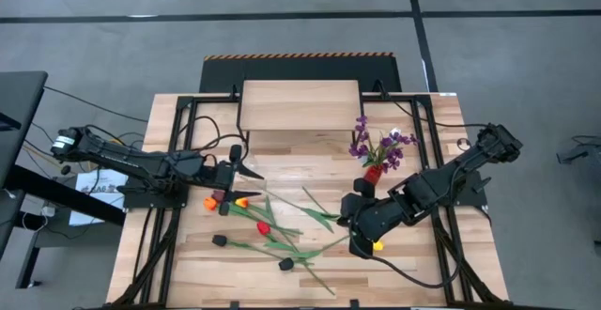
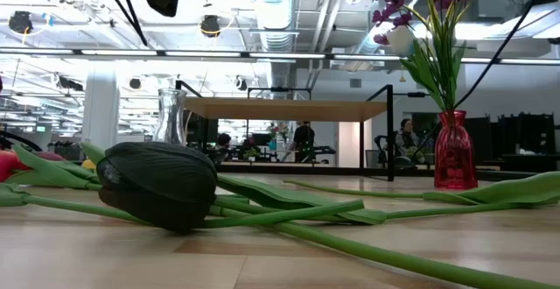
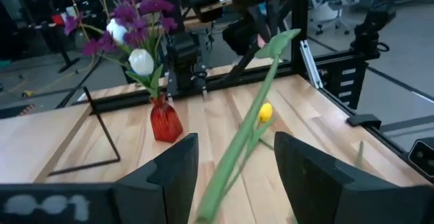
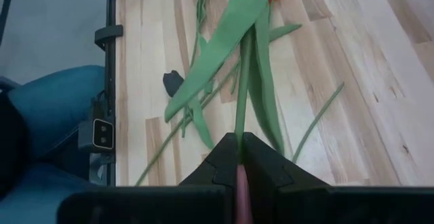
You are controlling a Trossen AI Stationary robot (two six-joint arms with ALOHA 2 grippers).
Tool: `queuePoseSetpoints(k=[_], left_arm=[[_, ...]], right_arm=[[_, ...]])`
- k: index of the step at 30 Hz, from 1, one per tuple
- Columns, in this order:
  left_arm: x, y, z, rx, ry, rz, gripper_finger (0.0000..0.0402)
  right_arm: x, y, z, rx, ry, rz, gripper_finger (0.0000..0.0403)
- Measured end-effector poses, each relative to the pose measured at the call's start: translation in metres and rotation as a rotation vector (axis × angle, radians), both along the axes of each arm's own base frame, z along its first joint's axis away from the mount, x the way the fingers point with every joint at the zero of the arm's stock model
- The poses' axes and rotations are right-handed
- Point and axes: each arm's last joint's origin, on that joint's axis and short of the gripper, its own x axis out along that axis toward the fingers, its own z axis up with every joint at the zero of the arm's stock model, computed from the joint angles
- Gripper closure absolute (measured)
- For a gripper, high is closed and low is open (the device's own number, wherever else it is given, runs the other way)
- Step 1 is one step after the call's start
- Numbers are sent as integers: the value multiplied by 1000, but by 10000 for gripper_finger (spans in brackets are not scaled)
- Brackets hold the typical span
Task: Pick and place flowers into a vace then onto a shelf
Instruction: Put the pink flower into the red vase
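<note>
I am seeing the right gripper [image 1: 368, 244] hanging over the front right part of the table [image 1: 441, 263], and its fingers [image 4: 224, 161] are pinching a pink flower [image 4: 245, 61] at its head end, with a pink bit showing between the pads. In the left wrist view this flower [image 3: 265, 112] is standing up in the air with its long leaf tilted. The left gripper [image 1: 246, 171] is waiting above the left middle of the table with its fingers [image 3: 173, 173] spread apart and the stem end of this same flower between them. The red vase [image 1: 374, 173] is standing upright on the table right of centre, and it is holding purple sprigs [image 1: 380, 141] and a white flower [image 3: 141, 61]. More flowers are lying loose on the boards near the front: red [image 1: 264, 226], orange [image 1: 212, 201] and black [image 1: 285, 264] ones, the black one [image 2: 157, 184] very near to the low camera. The shelf [image 1: 300, 105] is standing at the back of the table, and a clear glass vase [image 2: 171, 116] is standing in front of it.
</note>
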Motion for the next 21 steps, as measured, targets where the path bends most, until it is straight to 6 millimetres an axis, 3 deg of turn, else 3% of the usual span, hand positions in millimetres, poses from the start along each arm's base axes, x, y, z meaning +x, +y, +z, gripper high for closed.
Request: queuePoseSetpoints(k=[11,21], left_arm=[[-3,-2,17,-29,-152,-86,216],[1,-3,11,-81,-107,-93,216]], right_arm=[[0,0,0,10,10,8,394],[0,0,0,8,8,5,394]])
